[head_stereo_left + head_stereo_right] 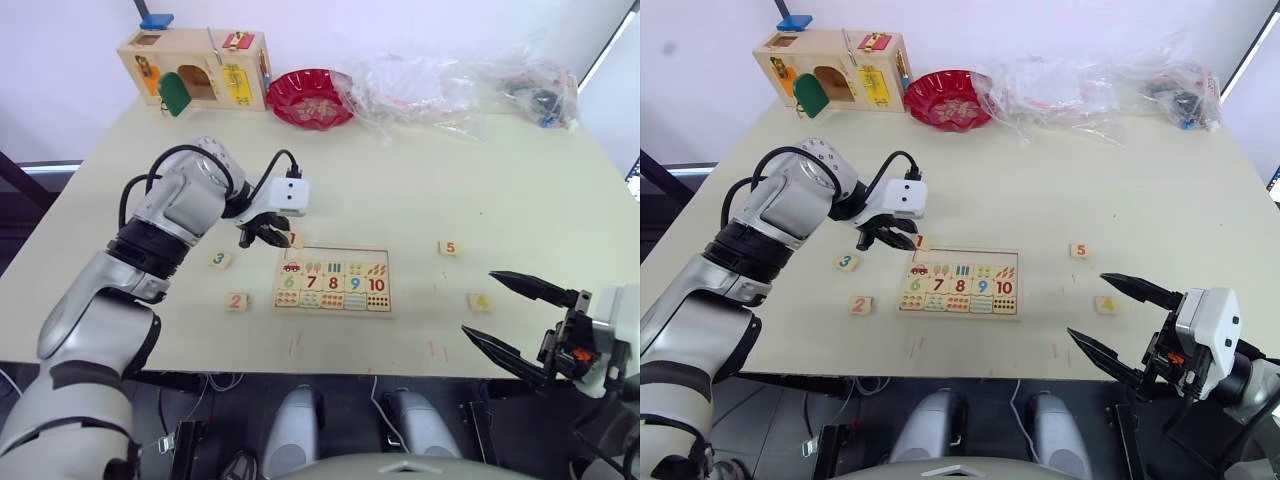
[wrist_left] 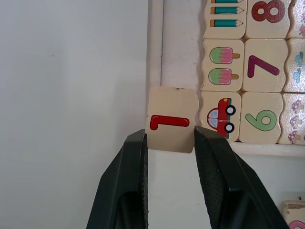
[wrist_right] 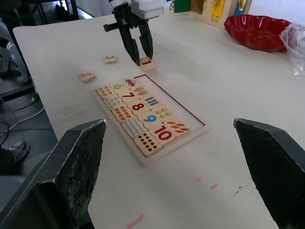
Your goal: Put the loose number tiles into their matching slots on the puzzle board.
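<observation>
The left gripper (image 2: 169,138) is pinching tile 1 (image 2: 171,125) by its near edge only, so the tile is risking tipping or catching on the board (image 1: 334,281) frame instead of dropping into the empty top row; whether it is resting on that frame or hanging just above is hard to tell. It is sitting at the board's top-left corner, half outside, while the right gripper (image 1: 513,318) is idling wide open right of the board, near tile 4 (image 1: 480,301).
</observation>
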`<state>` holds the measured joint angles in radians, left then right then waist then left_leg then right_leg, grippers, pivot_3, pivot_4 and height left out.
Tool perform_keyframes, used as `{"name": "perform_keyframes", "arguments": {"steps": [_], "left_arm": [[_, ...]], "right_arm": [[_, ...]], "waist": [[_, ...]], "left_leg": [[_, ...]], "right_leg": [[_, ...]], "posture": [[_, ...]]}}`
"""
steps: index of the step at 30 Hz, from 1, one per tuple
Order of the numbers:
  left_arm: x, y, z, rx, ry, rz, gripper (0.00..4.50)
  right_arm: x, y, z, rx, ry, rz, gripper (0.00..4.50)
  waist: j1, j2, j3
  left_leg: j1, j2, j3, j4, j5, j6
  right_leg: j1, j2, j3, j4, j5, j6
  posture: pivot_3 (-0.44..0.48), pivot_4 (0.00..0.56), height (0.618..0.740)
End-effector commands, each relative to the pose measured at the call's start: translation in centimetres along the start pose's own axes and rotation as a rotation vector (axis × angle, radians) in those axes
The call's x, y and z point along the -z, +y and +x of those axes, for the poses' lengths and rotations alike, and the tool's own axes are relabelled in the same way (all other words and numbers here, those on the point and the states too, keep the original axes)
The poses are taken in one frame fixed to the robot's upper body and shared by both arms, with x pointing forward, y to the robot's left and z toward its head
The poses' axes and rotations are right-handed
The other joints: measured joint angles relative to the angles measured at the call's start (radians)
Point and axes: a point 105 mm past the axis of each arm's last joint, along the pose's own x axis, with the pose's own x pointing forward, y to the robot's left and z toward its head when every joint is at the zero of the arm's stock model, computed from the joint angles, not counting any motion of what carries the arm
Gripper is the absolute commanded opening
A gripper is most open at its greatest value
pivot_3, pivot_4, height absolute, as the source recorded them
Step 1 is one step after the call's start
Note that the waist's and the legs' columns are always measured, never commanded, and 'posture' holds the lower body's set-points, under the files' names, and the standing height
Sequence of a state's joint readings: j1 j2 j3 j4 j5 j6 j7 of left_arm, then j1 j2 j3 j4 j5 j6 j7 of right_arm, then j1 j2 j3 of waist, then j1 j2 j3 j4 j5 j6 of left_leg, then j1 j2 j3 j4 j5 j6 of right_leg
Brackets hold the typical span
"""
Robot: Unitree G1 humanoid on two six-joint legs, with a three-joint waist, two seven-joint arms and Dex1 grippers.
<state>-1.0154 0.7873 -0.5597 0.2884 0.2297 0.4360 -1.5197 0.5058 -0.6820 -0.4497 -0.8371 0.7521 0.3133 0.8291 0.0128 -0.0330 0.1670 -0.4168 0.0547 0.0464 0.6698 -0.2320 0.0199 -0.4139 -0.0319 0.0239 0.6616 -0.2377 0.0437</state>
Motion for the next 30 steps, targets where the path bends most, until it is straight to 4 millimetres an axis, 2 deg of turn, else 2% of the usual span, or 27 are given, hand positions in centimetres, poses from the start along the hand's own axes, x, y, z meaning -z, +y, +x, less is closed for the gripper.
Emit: {"name": "perform_keyframes", "arguments": {"steps": [1,17,30], "left_arm": [[-0.4,0.2,-0.4,-0.016,-0.009,0.011,0.91],[0.1,0.0,0.8,-0.014,0.013,-0.004,0.91],[0.0,-0.1,1.0,-0.008,0.018,0.009,0.91]], "right_arm": [[-1.1,0.3,-0.1,0.001,-0.028,-0.053,4.50],[-0.9,0.5,-0.1,0.001,-0.028,-0.051,4.50],[-1.0,0.8,-0.2,0.000,-0.024,-0.049,4.50]], "waist": [[0.001,0.000,0.000],[0.001,0.000,0.000],[0.001,0.000,0.000]], "left_leg": [[0.000,0.000,0.000,0.000,0.000,0.000],[0.000,0.000,0.000,0.000,0.000,0.000],[0.000,0.000,0.000,0.000,0.000,0.000]], "right_leg": [[0.000,0.000,0.000,0.000,0.000,0.000],[0.000,0.000,0.000,0.000,0.000,0.000],[0.000,0.000,0.000,0.000,0.000,0.000]], "posture": [[0.000,0.150,0.740],[0.000,0.150,0.740],[0.000,0.150,0.740]]}}
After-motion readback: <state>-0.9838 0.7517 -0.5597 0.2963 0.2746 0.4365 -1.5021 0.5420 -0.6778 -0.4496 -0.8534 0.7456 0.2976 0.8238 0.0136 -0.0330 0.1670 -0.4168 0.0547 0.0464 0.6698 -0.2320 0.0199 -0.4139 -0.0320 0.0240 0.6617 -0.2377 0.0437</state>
